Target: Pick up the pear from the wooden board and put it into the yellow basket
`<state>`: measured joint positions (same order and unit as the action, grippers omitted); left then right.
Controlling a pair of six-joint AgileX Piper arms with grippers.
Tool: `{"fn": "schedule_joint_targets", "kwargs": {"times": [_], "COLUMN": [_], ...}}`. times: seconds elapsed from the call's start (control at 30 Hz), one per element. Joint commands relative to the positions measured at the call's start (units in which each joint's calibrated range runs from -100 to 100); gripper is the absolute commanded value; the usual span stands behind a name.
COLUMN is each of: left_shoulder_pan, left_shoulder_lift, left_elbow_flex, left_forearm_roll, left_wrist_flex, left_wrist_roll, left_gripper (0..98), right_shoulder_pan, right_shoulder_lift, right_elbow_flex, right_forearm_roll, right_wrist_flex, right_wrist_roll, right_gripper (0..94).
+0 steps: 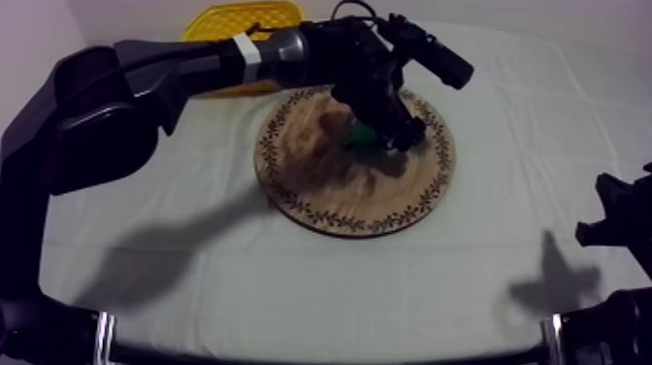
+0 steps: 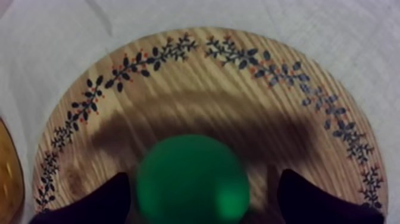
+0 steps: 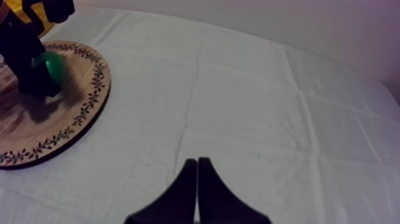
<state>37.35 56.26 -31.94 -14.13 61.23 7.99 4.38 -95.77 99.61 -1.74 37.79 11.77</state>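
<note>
The green pear (image 1: 361, 136) lies on the round wooden board (image 1: 330, 189) with a patterned rim, toward its far side. My left arm reaches in from the upper left, and my left gripper (image 1: 386, 128) is down over the pear. In the left wrist view the pear (image 2: 191, 182) sits between the two black fingers (image 2: 113, 199), which stand apart with a gap on the right side, so my left gripper (image 2: 203, 174) is open. My right gripper (image 3: 197, 164) is shut on nothing, well above the cloth at the right (image 1: 611, 218).
The yellow basket (image 1: 233, 19) stands behind the board at the back left, partly covered by my left arm. Bare cloth lies in front of and to the right of the board (image 3: 71, 113). From the right wrist, the pear (image 3: 52, 64) shows beside the left gripper (image 3: 30, 71).
</note>
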Motion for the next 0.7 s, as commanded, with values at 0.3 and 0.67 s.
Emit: {"fn": "schedule_joint_targets", "kwargs": {"times": [0.3,0.67], "left_shoulder_pan": [-0.1,-0.6], "left_shoulder_lift": [2.2,0.6], "left_elbow_flex": [-1.6,-0.6], "left_forearm_roll": [-0.63,-0.84], "left_wrist_flex": [0.4,-1.2], "left_wrist_roll": [0.2,1.0], "left_gripper": [71.2,51.1], "right_shoulder_pan": [0.0,0.0], "right_shoulder_lift": [0.0,0.0], "right_elbow_flex": [0.1,0.1], "right_forearm_roll": [0.0,0.0], "right_wrist_flex": [0.0,0.0], "right_wrist_roll": [0.0,0.0], "right_gripper": [0.5,0.5]}}
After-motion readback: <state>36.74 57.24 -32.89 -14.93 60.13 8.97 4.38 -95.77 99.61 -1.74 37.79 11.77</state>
